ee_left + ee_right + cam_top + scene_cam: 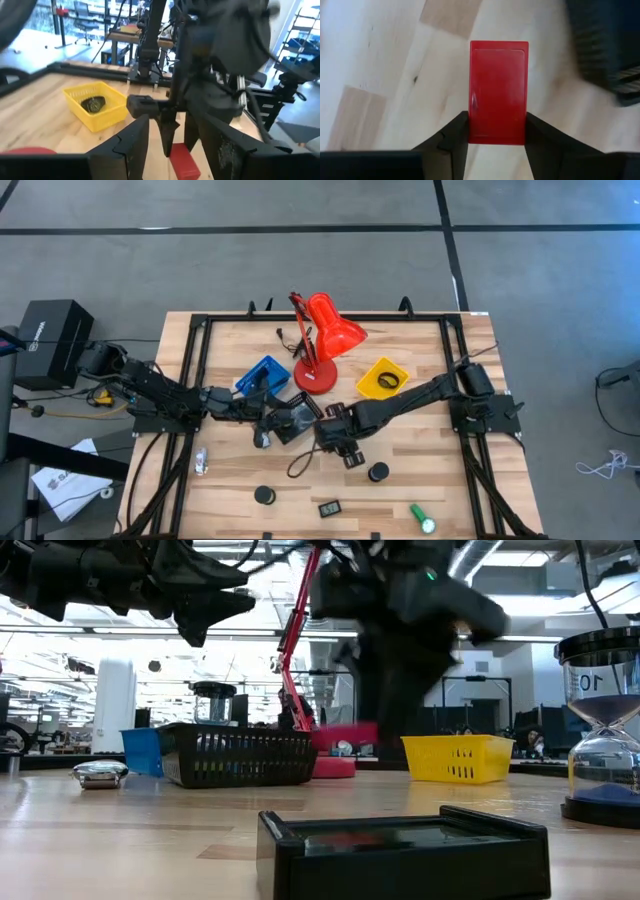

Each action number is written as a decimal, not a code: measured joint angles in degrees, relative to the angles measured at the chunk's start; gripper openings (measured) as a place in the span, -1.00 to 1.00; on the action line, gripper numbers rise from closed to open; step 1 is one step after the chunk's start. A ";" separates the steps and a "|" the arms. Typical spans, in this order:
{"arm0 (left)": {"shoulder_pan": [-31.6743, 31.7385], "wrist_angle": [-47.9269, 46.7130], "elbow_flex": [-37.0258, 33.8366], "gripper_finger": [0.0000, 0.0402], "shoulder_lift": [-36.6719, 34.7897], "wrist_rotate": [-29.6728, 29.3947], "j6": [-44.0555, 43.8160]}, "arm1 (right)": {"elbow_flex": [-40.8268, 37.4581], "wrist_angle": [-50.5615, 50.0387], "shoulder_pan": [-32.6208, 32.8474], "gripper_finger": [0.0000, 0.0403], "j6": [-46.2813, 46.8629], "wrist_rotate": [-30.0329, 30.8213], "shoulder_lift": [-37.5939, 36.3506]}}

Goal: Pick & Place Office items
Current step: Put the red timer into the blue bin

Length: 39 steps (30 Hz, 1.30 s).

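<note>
My right gripper (pixel 497 142) is shut on a red block (pixel 498 90) near the table's middle, right of the black tray (pixel 290 422). My left gripper (pixel 170 150) is open with nothing between its fingers. It hovers by the black tray (pixel 235 755), facing the right gripper (pixel 167 127) and the block (pixel 182 161). On the near part of the table lie two black discs (pixel 264 495) (pixel 378 472), a small black rectangle (pixel 330 507), a green cylinder (pixel 422 518) and a silvery bit (pixel 201 462). My right gripper pinches the red block between its two fingers (pixel 455 135) at one short end (pixel 497 135), the fingers on its two long sides. It comes from above, pointing down. The block sticks out sideways from the fingers and appears lifted clear of the table in the low view (pixel 350 732).
A red desk lamp (pixel 322 340) stands at the far middle, between the blue tray (pixel 262 375) and the yellow tray (pixel 384 378), which holds a dark item (pixel 93 104). In the low view an hourglass (pixel 600 730) stands at the right.
</note>
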 joint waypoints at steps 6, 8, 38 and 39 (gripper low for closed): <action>0.00 0.99 0.71 -0.04 0.00 -0.26 4.24 | 9.31 -1.11 -2.56 -0.29 1.43 3.57 -0.20; 0.00 0.86 0.76 0.01 0.00 -0.30 4.92 | 11.21 -0.14 -3.69 -0.25 4.90 4.52 -0.20; 3.12 -6.96 0.72 0.28 0.00 -6.49 10.59 | 14.05 2.96 -8.73 -0.21 1.79 3.91 -0.20; 3.10 -6.97 0.72 0.29 0.00 -6.43 10.59 | 14.05 2.96 -8.69 -0.19 1.77 3.93 -0.20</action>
